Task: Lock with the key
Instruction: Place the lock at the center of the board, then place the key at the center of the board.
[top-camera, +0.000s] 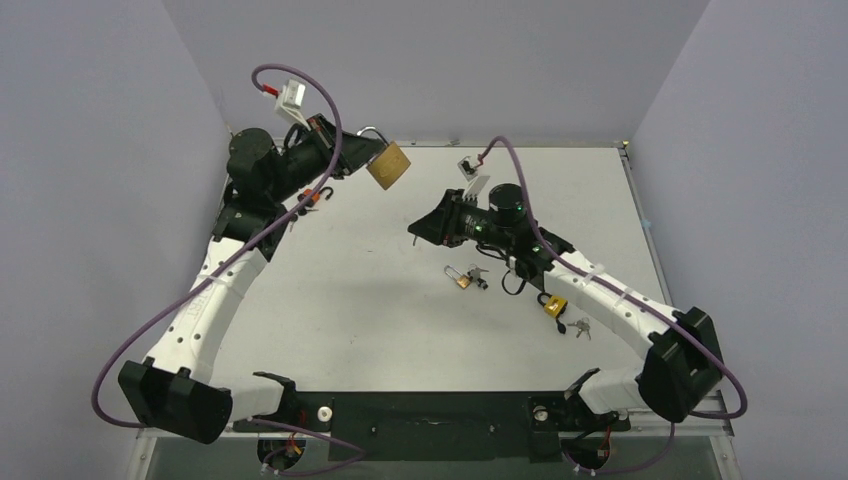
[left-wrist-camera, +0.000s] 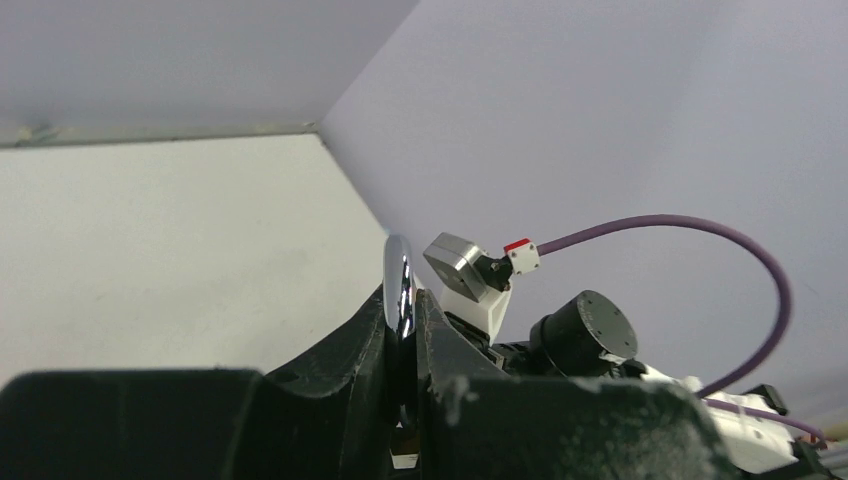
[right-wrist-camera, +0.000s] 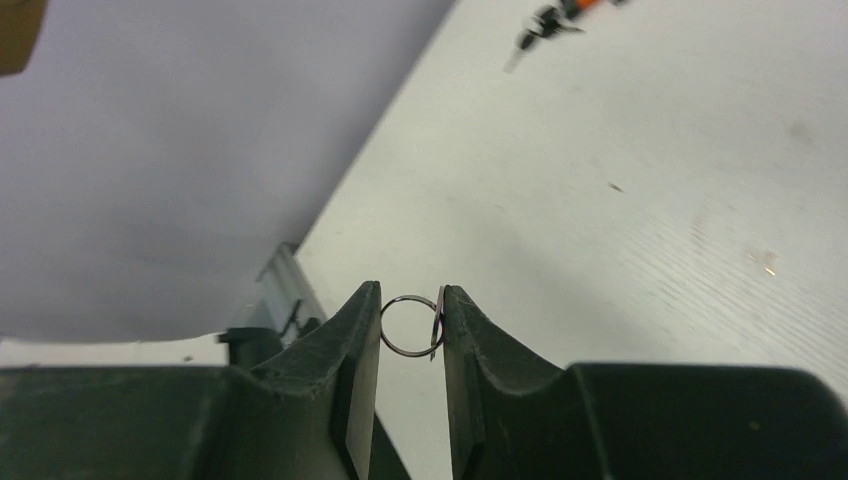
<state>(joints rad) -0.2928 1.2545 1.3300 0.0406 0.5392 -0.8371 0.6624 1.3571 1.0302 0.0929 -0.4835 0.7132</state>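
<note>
My left gripper is raised at the back left, shut on the chrome shackle of a brass padlock whose body hangs out to the right. The right gripper hovers over the table's middle and points left toward the padlock, a gap apart from it. In the right wrist view its jaws are shut on a small key ring, with the key flat against the right finger. The key's blade is hidden. A corner of the padlock shows at top left there.
A small padlock with keys lies under the right forearm, and a yellow padlock with keys lies further right. An orange padlock with keys rests near the left arm. Walls close the left, back and right sides.
</note>
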